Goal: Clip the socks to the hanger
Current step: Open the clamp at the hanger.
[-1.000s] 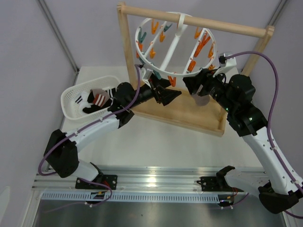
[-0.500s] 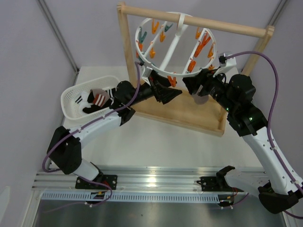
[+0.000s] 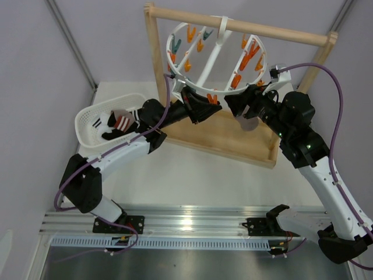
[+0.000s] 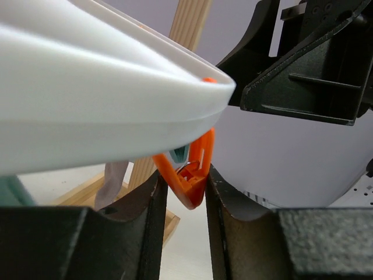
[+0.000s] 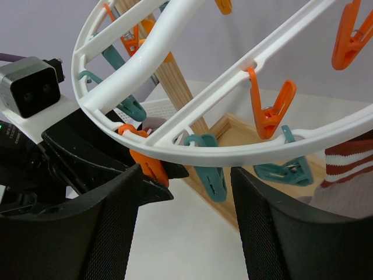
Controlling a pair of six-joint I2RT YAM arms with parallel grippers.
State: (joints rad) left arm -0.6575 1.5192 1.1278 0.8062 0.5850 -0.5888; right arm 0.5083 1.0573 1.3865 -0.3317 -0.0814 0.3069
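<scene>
My left gripper (image 4: 182, 195) is pinched on an orange clip (image 4: 192, 172), both fingers pressed to its sides. The hanger (image 4: 87, 116) rim sits just above my fingers, tight overhead. Just beyond the clip looms my right gripper (image 5: 186, 172), its jaws apart with nothing between them. One sock (image 5: 349, 160) hangs just beside its right finger; what bears it I cannot tell. Farther left, the other sock (image 3: 120, 121) lies in the white basket (image 3: 87, 116).

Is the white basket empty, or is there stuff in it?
Not empty. The white basket holds socks: a black sock with white stripes and a grey-brown sock with a red-and-white striped cuff.
</scene>
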